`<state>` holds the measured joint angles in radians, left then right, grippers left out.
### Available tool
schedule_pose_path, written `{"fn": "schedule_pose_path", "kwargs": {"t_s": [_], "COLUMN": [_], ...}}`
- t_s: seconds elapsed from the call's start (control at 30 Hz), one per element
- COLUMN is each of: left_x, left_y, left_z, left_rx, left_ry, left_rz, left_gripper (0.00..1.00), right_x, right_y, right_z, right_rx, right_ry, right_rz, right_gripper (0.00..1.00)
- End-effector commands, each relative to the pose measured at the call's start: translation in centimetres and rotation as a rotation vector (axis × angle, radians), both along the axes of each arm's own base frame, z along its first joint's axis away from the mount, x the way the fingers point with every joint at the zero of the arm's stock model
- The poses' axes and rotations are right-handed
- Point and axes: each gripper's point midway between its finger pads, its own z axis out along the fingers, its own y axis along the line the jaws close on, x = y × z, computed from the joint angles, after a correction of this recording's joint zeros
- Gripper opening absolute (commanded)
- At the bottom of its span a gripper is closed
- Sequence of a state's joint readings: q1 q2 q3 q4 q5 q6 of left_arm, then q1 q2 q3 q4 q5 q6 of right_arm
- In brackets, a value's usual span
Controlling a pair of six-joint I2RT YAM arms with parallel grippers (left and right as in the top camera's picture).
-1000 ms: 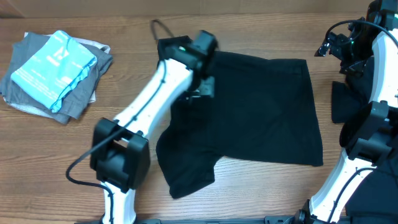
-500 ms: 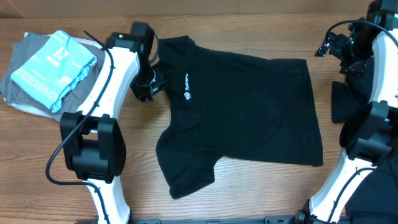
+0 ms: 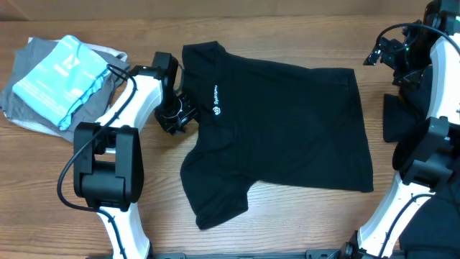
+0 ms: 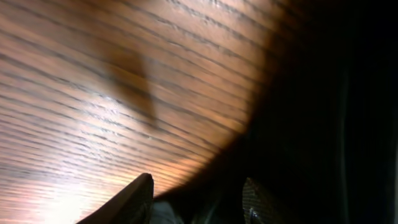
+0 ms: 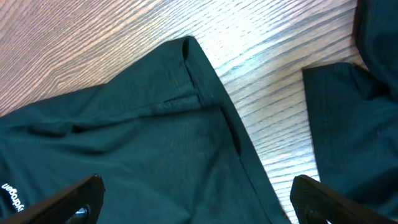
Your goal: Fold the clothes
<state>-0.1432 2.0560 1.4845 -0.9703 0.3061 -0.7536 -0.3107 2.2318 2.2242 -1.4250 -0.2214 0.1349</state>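
Observation:
A black T-shirt [image 3: 287, 137] lies spread on the wooden table, with its white lettering [image 3: 215, 101] showing near the upper left. My left gripper [image 3: 176, 116] is low at the shirt's left edge. In the left wrist view its fingers [image 4: 198, 199] are apart, with dark cloth [image 4: 323, 124] to the right and between them. My right gripper [image 3: 379, 56] hangs above the shirt's far right corner. It is open and empty [image 5: 198, 183], with a shirt corner [image 5: 180, 112] below it.
A stack of grey clothes topped by a light blue piece [image 3: 61, 79] sits at the back left. More dark clothing [image 3: 399, 119] lies at the right edge by the right arm and also shows in the right wrist view [image 5: 354, 124].
My left arm swung from over the shirt out to its left edge. The shirt's upper left part now lies open with the lettering showing. The right arm has not moved.

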Motion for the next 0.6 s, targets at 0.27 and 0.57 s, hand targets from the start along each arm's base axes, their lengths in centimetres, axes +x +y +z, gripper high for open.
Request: {"fn": "schedule_pose_path", "kwargs": {"t_s": [0.27, 0.57], "left_x": [1.6, 2.5], "left_y": [-0.4, 0.8], "left_z": [2.6, 2.7], "left_rx": [-0.054, -0.058], "left_ry": [-0.039, -0.062], "left_rz": [0.001, 0.033], "left_gripper": [0.53, 0.52], "right_x": [0.4, 0.4], "right_y": [0.1, 0.1], "right_z": [1.7, 1.7], "right_rx": [-0.008, -0.008], "right_ry": [-0.047, -0.047], "right_rz": [0.001, 0.001], "right_gripper": [1.00, 1.00]}}
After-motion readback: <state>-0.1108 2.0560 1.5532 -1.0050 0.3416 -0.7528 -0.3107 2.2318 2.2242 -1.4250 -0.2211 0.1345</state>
